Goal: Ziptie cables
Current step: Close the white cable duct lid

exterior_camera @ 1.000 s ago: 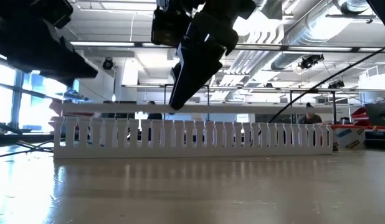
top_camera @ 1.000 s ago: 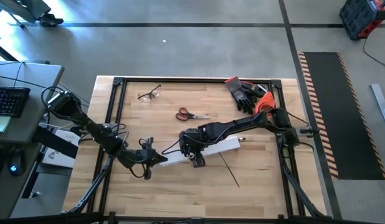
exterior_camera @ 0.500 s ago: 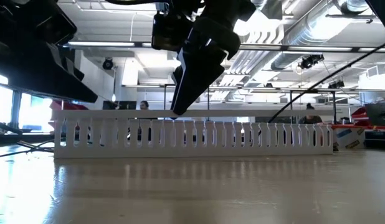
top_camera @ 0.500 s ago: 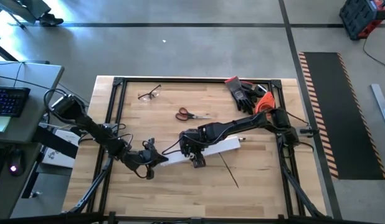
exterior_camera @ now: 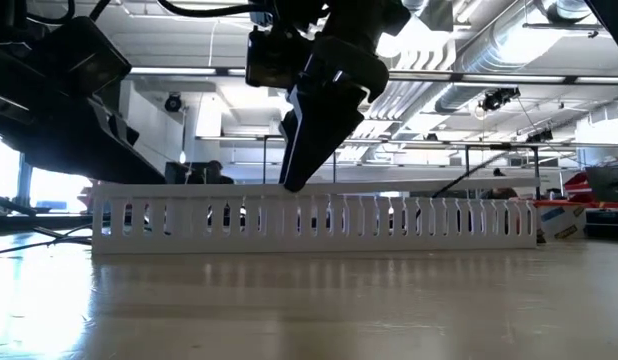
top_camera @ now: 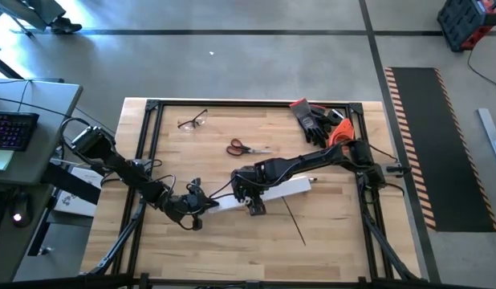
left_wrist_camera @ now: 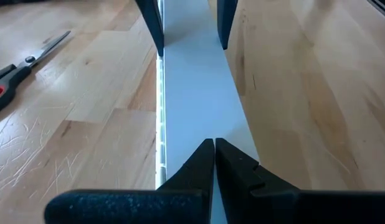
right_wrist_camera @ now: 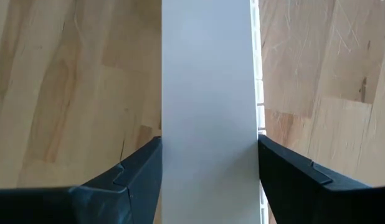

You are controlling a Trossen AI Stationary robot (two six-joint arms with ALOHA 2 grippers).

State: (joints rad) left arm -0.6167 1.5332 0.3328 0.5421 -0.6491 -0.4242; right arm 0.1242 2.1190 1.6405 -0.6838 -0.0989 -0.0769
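Observation:
A white slotted duct (top_camera: 284, 189) with a flat white cover (left_wrist_camera: 192, 81) lies on the wooden table, its slotted side wall (exterior_camera: 389, 215) facing the near edge. My right gripper (top_camera: 252, 201) straddles it near its middle. My left gripper (top_camera: 201, 205), shut, is at the duct's left end, fingertips over the cover (left_wrist_camera: 213, 148). The ziptie (top_camera: 294, 218), a thin black strip, sticks up into the air from the duct, toward the front. The cables are hidden from every view. My right gripper holds the duct across its width, one finger (right_wrist_camera: 142, 168) on each long edge of the cover (right_wrist_camera: 208, 93). The fingers slant down from above and reach only the duct's top edge (exterior_camera: 294, 185). The duct stays flat on the table. My left gripper's shut fingertips hang over the cover at the duct's left end (left_wrist_camera: 199, 180); I cannot tell whether they touch it.
Red-handled scissors (top_camera: 246, 148) lie behind the duct, safety glasses (top_camera: 192, 122) at the far left, and black and orange gloves (top_camera: 316, 116) at the far right corner. A black metal frame (top_camera: 152, 104) runs around the table's edges.
My left gripper, shut throughout, has moved down and toward the table's right, closing on the duct's left end. My right gripper has kept still on the duct.

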